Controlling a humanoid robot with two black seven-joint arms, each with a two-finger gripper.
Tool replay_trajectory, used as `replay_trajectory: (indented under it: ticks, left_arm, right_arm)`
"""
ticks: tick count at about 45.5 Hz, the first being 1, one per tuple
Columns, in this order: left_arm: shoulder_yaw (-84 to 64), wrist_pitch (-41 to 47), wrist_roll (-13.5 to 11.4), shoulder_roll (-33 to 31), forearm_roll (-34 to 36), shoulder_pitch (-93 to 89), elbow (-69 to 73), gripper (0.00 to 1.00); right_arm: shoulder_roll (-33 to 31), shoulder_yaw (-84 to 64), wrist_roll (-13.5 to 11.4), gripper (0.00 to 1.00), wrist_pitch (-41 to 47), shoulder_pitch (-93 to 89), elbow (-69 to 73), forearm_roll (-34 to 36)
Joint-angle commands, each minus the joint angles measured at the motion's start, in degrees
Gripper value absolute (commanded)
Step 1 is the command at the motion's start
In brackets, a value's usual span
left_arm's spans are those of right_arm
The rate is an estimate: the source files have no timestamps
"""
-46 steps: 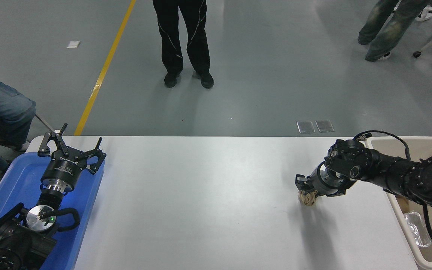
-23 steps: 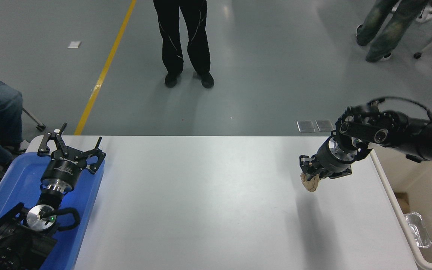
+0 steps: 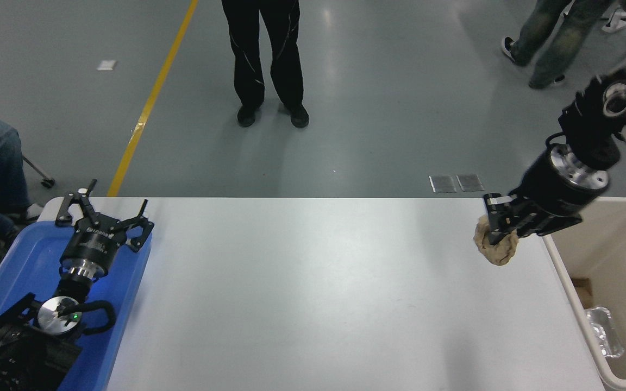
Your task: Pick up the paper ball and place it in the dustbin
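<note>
My right gripper [image 3: 499, 231] is shut on the paper ball [image 3: 496, 247], a crumpled tan-brown wad, and holds it high above the table's right end, just left of the dustbin. The dustbin [image 3: 562, 274] is a large beige bin with a thick rim at the table's right edge. My left gripper [image 3: 104, 209] is open and parked over the blue tray at the lower left.
A blue tray [image 3: 14, 271] sits under the left arm. A silvery clear wrapper [image 3: 605, 330] and a brown scrap lie inside the dustbin. A person in black trousers [image 3: 267, 60] stands beyond the table; others are at the far right and far left.
My right gripper has lifted the paper ball off the table and carried it up and to the right, toward the dustbin. The left arm has not moved.
</note>
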Motion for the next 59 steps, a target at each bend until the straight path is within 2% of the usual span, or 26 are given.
replay_trajectory:
  ticks: [1,19,43,59]
  left_arm:
    - [-0.1,0.0,-0.1,0.0,0.0,0.0,0.0,0.99]
    - [-0.1,0.0,-0.1,0.0,0.0,0.0,0.0,0.99]
    - [-0.1,0.0,-0.1,0.0,0.0,0.0,0.0,0.99]
    - [-0.1,0.0,-0.1,0.0,0.0,0.0,0.0,0.99]
  right_arm:
    - [-4.4,-5.9,0.0,0.00,0.3,12.5,9.9,0.3]
    - [-3.9,-6.1,-0.1,0.00,0.3,8.2,5.6,-0.5]
    - [-3.7,9.0,0.0,0.00,-2.8,-28.2,-32.9,-0.9]
    - [2.0,19.0,0.2,0.00,-10.1,-46.8,-56.5,-0.1]
